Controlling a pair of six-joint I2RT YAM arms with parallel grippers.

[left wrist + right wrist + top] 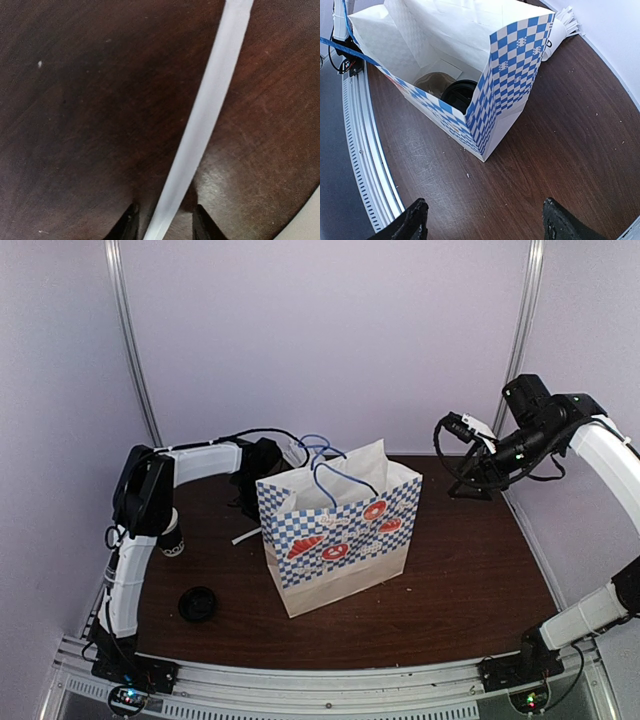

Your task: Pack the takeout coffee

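The takeout coffee [461, 94] shows only as a round black lid deep inside the blue-checked paper bag [340, 540]; the bag walls hide its side. My left gripper [165, 226] is low over the table behind the bag's left corner. Its jaws are open and straddle a white straw [210, 100] lying on the wood, with a gap on each side. My right gripper [482, 220] hangs open and empty in the air at the back right, looking down into the bag [510, 75].
A lidless black cup with a white rim [171, 541] stands by the left arm. A loose black lid [197, 603] lies at the front left. A white cup of straws [559, 30] lies behind the bag. A metal rail [320, 685] runs along the near edge.
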